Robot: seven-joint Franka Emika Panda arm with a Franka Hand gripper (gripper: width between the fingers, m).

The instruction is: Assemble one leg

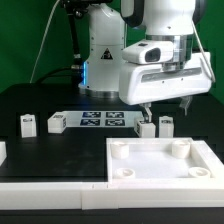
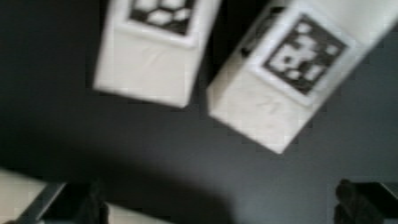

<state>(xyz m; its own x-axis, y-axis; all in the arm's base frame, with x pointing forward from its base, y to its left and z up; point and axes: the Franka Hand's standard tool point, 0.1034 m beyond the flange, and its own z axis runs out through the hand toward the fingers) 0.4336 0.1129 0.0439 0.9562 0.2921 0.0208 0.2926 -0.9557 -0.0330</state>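
Two white legs with square tags stand side by side on the black table at the exterior view's right, one (image 1: 147,127) nearer the middle and one (image 1: 166,123) beside it. In the wrist view both show close up, tags facing the camera, as the first leg (image 2: 151,50) and the second leg (image 2: 285,75). My gripper (image 1: 165,108) hovers just above them, open and empty, not touching either. In the wrist view the gripper (image 2: 217,205) shows only as dark fingertips (image 2: 71,205) at the picture's corners, wide apart. Two more legs (image 1: 27,124) (image 1: 56,122) stand at the exterior view's left.
The large white square tray-like piece (image 1: 120,165) with round corner sockets lies in front of the legs. The marker board (image 1: 100,121) lies flat behind, between the leg pairs. A white strip (image 1: 50,187) runs along the table's front edge.
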